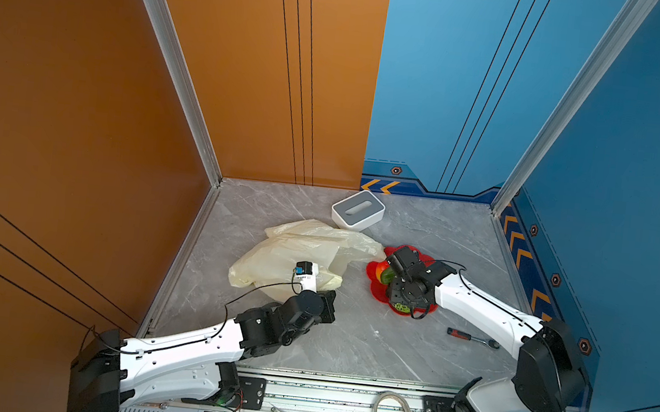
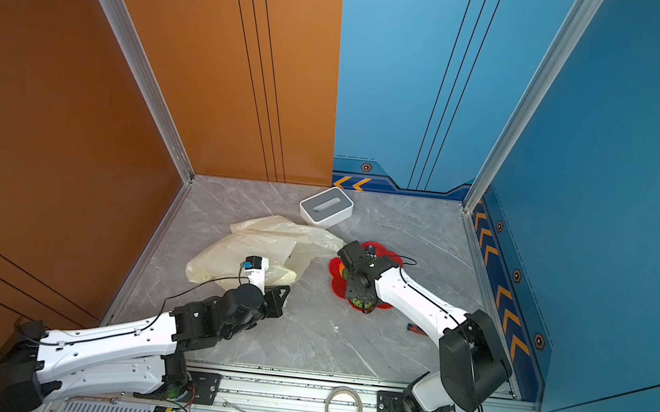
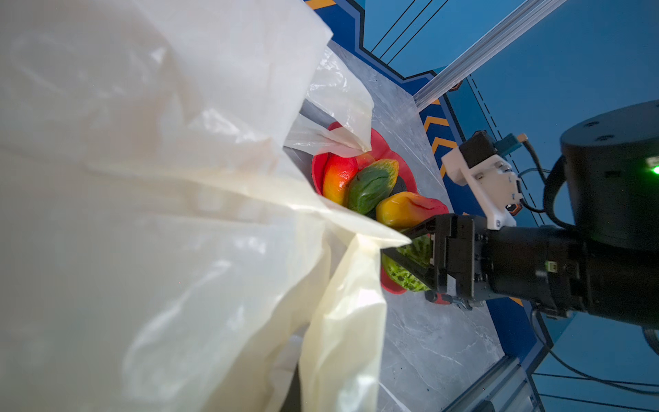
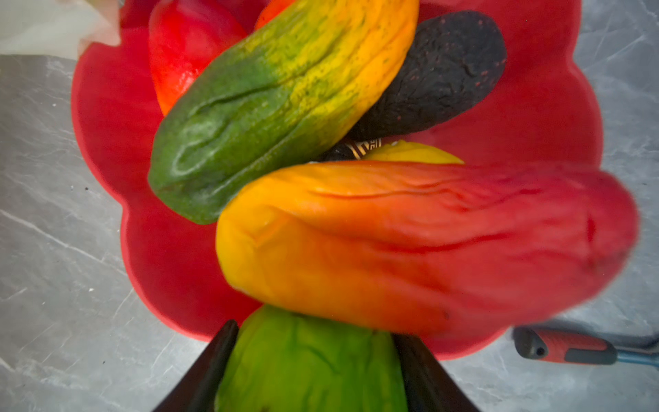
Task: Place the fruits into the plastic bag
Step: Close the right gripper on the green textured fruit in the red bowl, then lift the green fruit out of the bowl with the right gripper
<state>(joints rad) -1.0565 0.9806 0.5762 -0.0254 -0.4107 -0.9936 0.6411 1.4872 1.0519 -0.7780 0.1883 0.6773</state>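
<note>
The left wall (image 1: 59,103) is a flat burnt orange; the far wall (image 1: 258,74) carries that orange over its left half and turns sky blue on its right half; the right wall (image 1: 637,164) is a deeper blue. Thin black lines (image 1: 300,87) run across all three. Pale metal posts (image 1: 176,61) stand in the two far corners. Along the foot of the blue parts runs a dark blue strip (image 1: 530,274) with orange arrowheads (image 1: 522,256) and small hexagon badges (image 1: 556,279). The table (image 1: 368,344) is grey marble with pale veins; a metal rail (image 1: 320,398) edges its near side. The light is even and soft, brightest high on the far wall.
</note>
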